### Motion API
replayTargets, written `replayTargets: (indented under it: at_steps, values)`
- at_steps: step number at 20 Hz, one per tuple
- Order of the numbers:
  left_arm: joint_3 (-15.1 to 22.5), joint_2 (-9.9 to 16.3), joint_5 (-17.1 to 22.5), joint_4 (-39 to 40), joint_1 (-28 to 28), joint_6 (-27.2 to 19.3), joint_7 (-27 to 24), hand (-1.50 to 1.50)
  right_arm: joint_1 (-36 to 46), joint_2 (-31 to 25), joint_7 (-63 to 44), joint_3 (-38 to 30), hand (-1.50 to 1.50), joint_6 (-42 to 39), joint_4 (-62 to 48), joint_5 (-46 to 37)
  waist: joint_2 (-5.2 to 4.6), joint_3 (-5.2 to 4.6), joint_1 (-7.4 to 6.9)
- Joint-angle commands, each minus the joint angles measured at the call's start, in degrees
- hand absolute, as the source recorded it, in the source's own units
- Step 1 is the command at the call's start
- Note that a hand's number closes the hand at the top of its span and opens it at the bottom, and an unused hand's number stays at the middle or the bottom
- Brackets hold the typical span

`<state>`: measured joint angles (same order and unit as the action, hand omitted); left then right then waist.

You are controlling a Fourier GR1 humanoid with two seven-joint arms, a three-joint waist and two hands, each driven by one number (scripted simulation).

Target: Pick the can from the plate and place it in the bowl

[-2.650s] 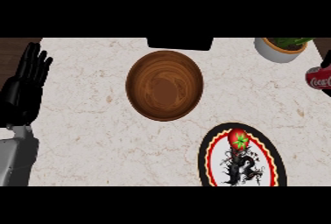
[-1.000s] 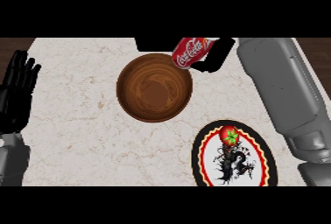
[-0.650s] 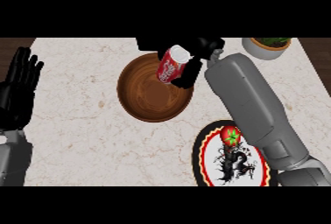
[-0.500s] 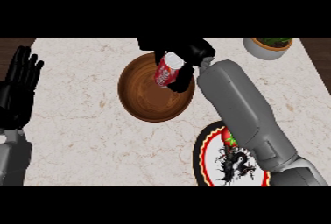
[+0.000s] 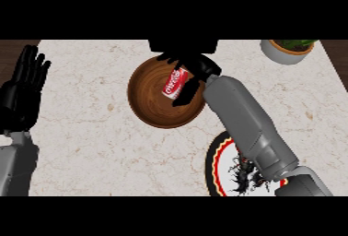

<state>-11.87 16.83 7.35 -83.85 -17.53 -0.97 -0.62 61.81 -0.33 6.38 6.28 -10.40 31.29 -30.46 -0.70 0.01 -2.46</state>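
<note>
A red cola can point(image 5: 175, 84) lies tilted over the inside of the brown wooden bowl point(image 5: 151, 105) at the counter's upper middle. My right hand point(image 5: 195, 67) reaches over the bowl's far right rim, its fingers and thumb spread open by the can. The grey right forearm runs down to the lower right and covers part of the round plate point(image 5: 221, 160), which has a red, white and black rim and a dark dragon figure. My left hand point(image 5: 21, 90) rests open at the left edge, fingers up.
A white pot with a green plant point(image 5: 289, 49) stands at the counter's far right corner. A dark box point(image 5: 183, 45) sits at the far edge behind the bowl. The marble counter point(image 5: 95, 152) spreads out in front of the bowl.
My right hand has carried the can from the far right, past the bowl's far rim, and down into the bowl. The forearm now covers more of the plate. The left hand stays put.
</note>
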Motion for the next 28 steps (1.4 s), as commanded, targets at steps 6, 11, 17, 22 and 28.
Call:
replayTargets:
  at_steps: [6, 11, 17, 22, 28]
  values:
    - [-1.2, 1.1, 0.9, -1.3, 0.9, 0.8, 0.3, 0.00, -0.4, 0.3, 11.1, -9.8, -1.50, 13.2, -3.0, 9.3, -0.03, 0.05, 0.23]
    - [-0.5, 1.3, 0.3, -2.5, -0.9, 0.0, 3.4, 0.00, 1.6, -5.6, 11.6, -16.2, -1.50, 12.8, -7.2, 13.0, -0.04, 0.06, 0.59]
    - [1.3, -2.0, -0.9, -2.7, 2.1, -0.9, -0.1, 0.00, 3.8, -16.8, 13.9, -22.8, -1.50, 4.9, -13.4, 17.8, -0.46, 0.08, -0.45]
    - [2.3, -2.6, -1.7, -1.2, -0.1, -1.1, -0.4, 0.00, 2.1, -22.8, 19.4, -25.4, -1.50, -0.8, -17.3, 19.5, -0.99, 0.14, -0.75]
    - [-0.5, 0.2, 1.3, -0.2, -1.7, 1.9, -0.6, 0.00, -1.0, -29.4, 25.4, -26.2, -1.50, -7.4, -19.9, 19.4, -1.80, 0.25, -2.18]
